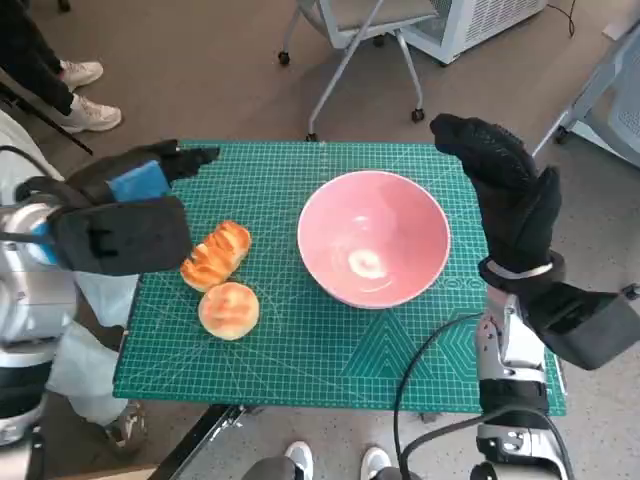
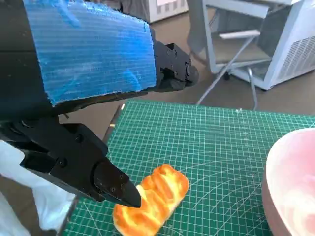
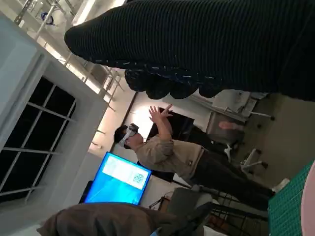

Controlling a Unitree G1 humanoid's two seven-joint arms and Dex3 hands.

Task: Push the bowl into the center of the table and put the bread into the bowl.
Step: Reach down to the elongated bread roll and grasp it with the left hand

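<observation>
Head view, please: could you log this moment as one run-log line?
pink bowl: near centre, empty | long bread roll, round bun: on green mat | left hand: above roll, open | right hand: raised, open

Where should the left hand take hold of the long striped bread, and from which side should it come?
Probably across the middle of the long bread, from above. It lies flat and slanted on the mat, so fingers can close on its two long sides. The left hand already hovers beside it. The round bread lies close to one end, so avoid that end.
</observation>
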